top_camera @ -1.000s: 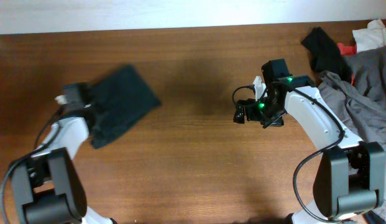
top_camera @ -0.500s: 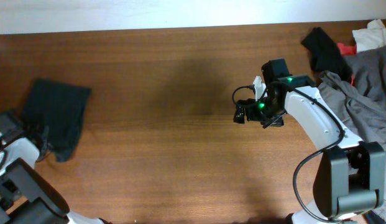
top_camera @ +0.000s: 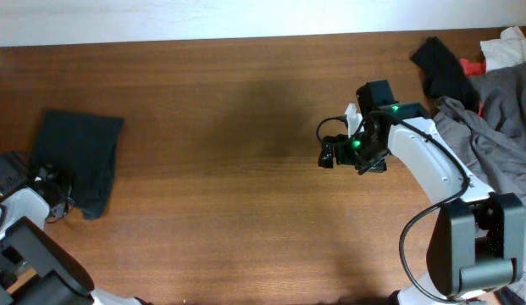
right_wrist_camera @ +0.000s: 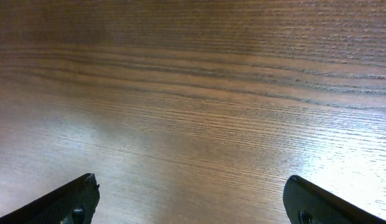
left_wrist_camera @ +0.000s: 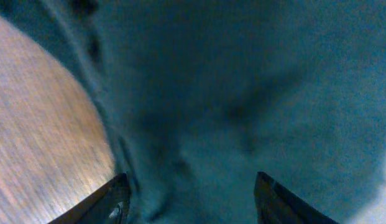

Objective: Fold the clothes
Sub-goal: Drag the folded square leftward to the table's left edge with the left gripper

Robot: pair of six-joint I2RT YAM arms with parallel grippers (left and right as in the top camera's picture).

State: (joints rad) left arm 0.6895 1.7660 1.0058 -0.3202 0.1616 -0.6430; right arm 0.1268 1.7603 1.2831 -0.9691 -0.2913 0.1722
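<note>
The clothes lie as a folded, very dark bundle at the far left of the wooden table. My left gripper sits at the bundle's near left edge. In the left wrist view the dark fabric fills the frame, and the left gripper stands open over it with its two fingertips apart and nothing pinched. My right gripper hovers right of the table's middle. In the right wrist view the right gripper is wide open over bare wood, holding nothing.
A light grey garment is heaped at the right edge beside the right arm. Behind it lie a small black cloth, a red scrap and a white piece. The table's back edge meets a white wall.
The left gripper carried the folded bundle from mid-left to the far left edge, then opened and let it go. The right arm has not moved.
</note>
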